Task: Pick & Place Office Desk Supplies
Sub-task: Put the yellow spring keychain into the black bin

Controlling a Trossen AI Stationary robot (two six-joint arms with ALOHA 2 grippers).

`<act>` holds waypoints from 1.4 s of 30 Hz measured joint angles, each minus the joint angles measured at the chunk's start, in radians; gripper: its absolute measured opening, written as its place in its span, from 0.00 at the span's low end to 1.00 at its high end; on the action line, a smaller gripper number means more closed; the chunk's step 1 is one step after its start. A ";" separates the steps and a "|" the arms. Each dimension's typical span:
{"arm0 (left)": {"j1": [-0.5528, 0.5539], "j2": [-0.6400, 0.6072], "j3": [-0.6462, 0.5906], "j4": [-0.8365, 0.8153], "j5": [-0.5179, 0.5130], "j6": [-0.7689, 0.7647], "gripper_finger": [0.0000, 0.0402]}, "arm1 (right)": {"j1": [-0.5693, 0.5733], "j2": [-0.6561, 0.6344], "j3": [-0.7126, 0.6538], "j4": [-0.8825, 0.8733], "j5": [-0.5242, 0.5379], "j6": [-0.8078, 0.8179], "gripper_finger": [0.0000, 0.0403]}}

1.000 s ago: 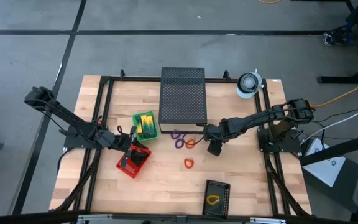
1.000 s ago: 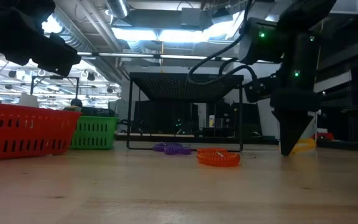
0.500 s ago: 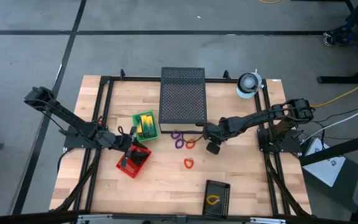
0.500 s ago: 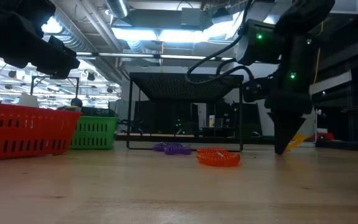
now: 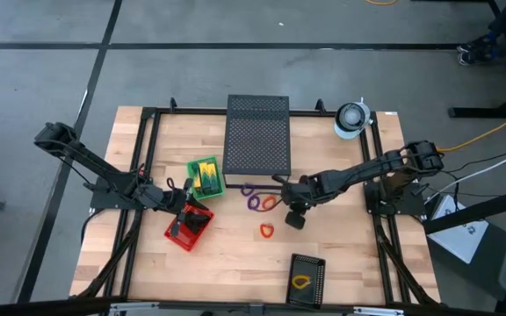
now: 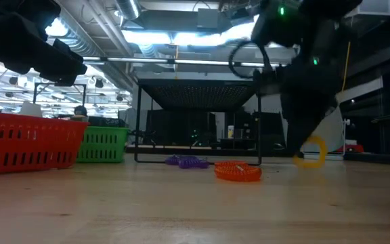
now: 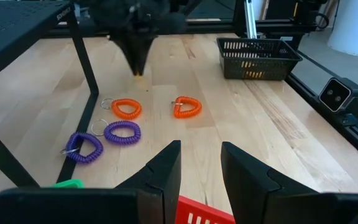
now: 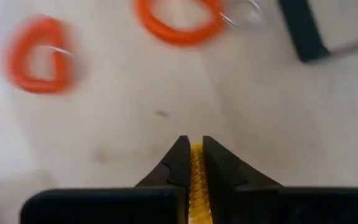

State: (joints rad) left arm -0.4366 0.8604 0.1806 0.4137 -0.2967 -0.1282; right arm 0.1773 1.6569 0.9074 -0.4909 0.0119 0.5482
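My right gripper (image 5: 293, 213) points down over the table's middle, shut on a yellow coil ring (image 6: 311, 153). Two orange rings (image 7: 126, 109) (image 7: 187, 107) and two purple rings (image 7: 122, 131) (image 7: 83, 146) lie flat on the wood to its left. At the left, my left gripper (image 7: 201, 168) hangs open over the red basket (image 5: 189, 226) with nothing between its fingers. Yellow-and-green crayon boxes stand in the green basket (image 5: 206, 177). My right gripper pinches a short stretch of the yellow ring's coil (image 8: 196, 167) between its two fingers. The fingers come from above, slanting down. The ring hangs tilted below the fingertips (image 6: 296, 144), low over the table.
The large black perforated box (image 5: 258, 134) stands on legs at the far middle, just beyond the rings. A small black basket (image 5: 307, 279) with a yellow ring in it sits at the near edge. A white round object (image 5: 351, 118) sits at the far right corner.
My right gripper has taken hold of the yellow ring, which lay on the table, and has carried it a little up and toward the table's left and near edge, tipping as it went. The ring now hangs from the fingertips.
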 joint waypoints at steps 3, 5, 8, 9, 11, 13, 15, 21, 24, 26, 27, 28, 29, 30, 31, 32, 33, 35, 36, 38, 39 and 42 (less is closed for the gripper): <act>0.000 0.000 0.000 0.000 0.001 0.000 0.27 | 0.042 0.000 0.055 -0.022 -0.002 0.019 0.05; 0.000 0.000 0.000 0.000 0.001 0.000 0.27 | 0.071 0.000 0.093 -0.043 -0.010 0.027 0.05; 0.000 0.000 0.000 0.000 0.001 0.000 0.27 | 0.115 -0.001 0.144 -0.059 -0.034 0.048 0.05; 0.000 0.000 0.000 0.000 0.001 0.000 0.27 | 0.132 -0.001 0.162 -0.059 -0.040 0.052 0.05; 0.000 0.000 0.000 0.000 0.002 0.000 0.27 | 0.169 -0.002 0.199 -0.057 -0.054 0.074 0.05; 0.000 0.000 0.000 0.000 0.002 0.000 0.27 | 0.212 -0.002 0.237 -0.057 -0.057 0.099 0.05; 0.000 0.000 0.000 0.000 0.002 0.000 0.27 | 0.255 -0.002 0.274 -0.054 -0.057 0.123 0.05; 0.000 0.000 0.000 0.000 0.002 0.000 0.27 | 0.392 -0.003 0.344 -0.035 0.005 0.251 0.05; 0.000 0.000 0.000 0.000 0.002 0.000 0.27 | 0.456 0.000 0.337 0.009 0.040 0.339 0.05; 0.000 0.000 0.000 0.000 0.002 0.000 0.27 | 0.494 0.013 0.329 0.025 0.062 0.393 0.05; 0.000 0.000 0.000 0.000 0.002 0.000 0.27 | 0.510 0.024 0.325 0.023 0.070 0.420 0.05; 0.000 0.000 0.000 0.001 0.002 0.000 0.27 | 0.524 0.036 0.324 0.022 0.074 0.445 0.05; 0.000 0.000 0.000 0.001 0.003 0.000 0.27 | 0.536 0.047 0.324 0.022 0.076 0.466 0.05; 0.000 0.000 0.000 0.002 0.003 0.000 0.27 | 0.547 0.057 0.324 0.022 0.078 0.483 0.05; 0.000 0.000 0.000 0.004 0.003 0.000 0.27 | 0.553 0.066 0.324 0.024 0.078 0.495 0.05; 0.000 0.000 0.000 0.006 0.003 0.000 0.27 | 0.558 0.078 0.324 0.028 0.078 0.508 0.05; 0.000 0.000 0.000 0.008 0.003 0.000 0.27 | 0.561 0.090 0.324 0.027 0.077 0.518 0.05; 0.000 0.000 0.000 0.011 0.003 0.000 0.27 | 0.565 0.118 0.324 0.021 0.075 0.529 0.05; 0.000 0.000 0.000 0.013 0.003 0.000 0.27 | 0.566 0.133 0.324 0.024 0.068 0.537 0.05; 0.000 0.000 0.000 0.014 0.003 0.000 0.27 | 0.567 0.163 0.324 0.023 0.052 0.548 0.05; 0.000 0.000 0.000 0.016 0.003 0.000 0.27 | 0.568 0.176 0.324 0.023 0.049 0.560 0.05; 0.000 0.000 0.000 0.016 0.003 0.000 0.27 | 0.569 0.208 0.324 0.021 0.038 0.613 0.11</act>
State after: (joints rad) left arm -0.4370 0.8604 0.1806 0.4294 -0.2932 -0.1284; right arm 0.7460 1.8650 1.2316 -0.4703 0.0495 1.1615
